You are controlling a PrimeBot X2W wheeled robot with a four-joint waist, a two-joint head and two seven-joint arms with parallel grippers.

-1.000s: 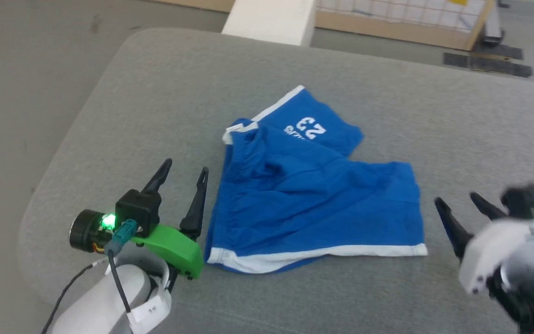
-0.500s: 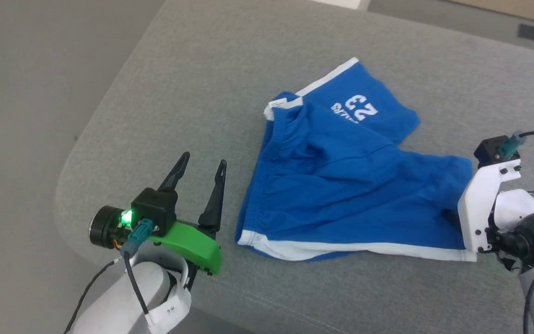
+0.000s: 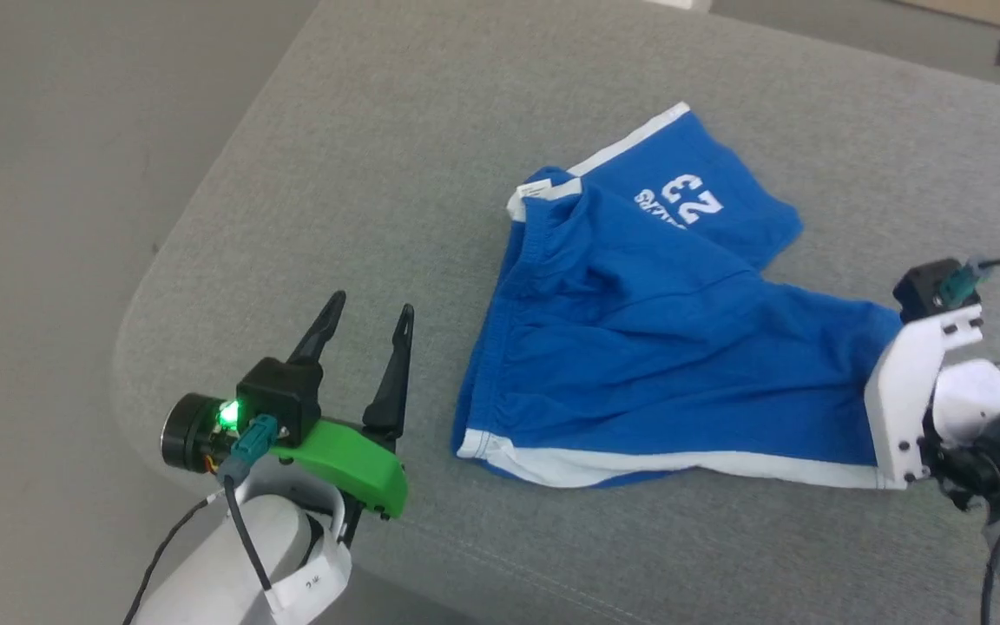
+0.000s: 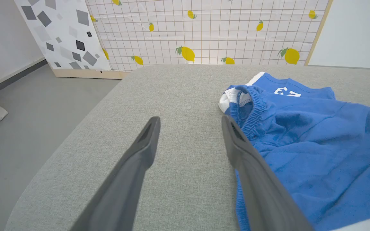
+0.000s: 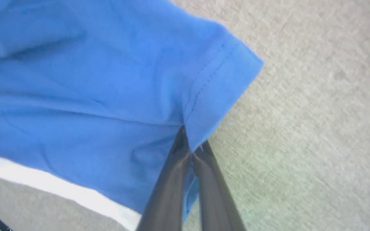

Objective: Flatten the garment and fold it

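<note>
The bright blue garment (image 3: 656, 347) lies rumpled on the grey padded table (image 3: 378, 174), white hem trim toward me, the white "23" print (image 3: 691, 195) on the far leg, a small white label (image 3: 537, 187) at the waistband corner. My left gripper (image 3: 373, 302) stands open just left of the waistband, nothing between its fingers; the left wrist view shows this gripper (image 4: 189, 118) beside the garment (image 4: 316, 144). In the right wrist view my right gripper (image 5: 191, 141) is shut on the garment (image 5: 92, 80) at its side edge. Its fingers are hidden behind the white wrist mount (image 3: 899, 391) in the head view.
The table's rounded corner (image 3: 131, 347) lies close behind my left gripper, with grey floor (image 3: 31, 174) beyond it. A lemon-print grid panel (image 4: 204, 32) and a speckled panel (image 4: 59, 32) stand past the table's far end.
The head camera has shifted. My right gripper, open and beside the garment a second ago, has come onto its right edge and shut. The left gripper has kept its place.
</note>
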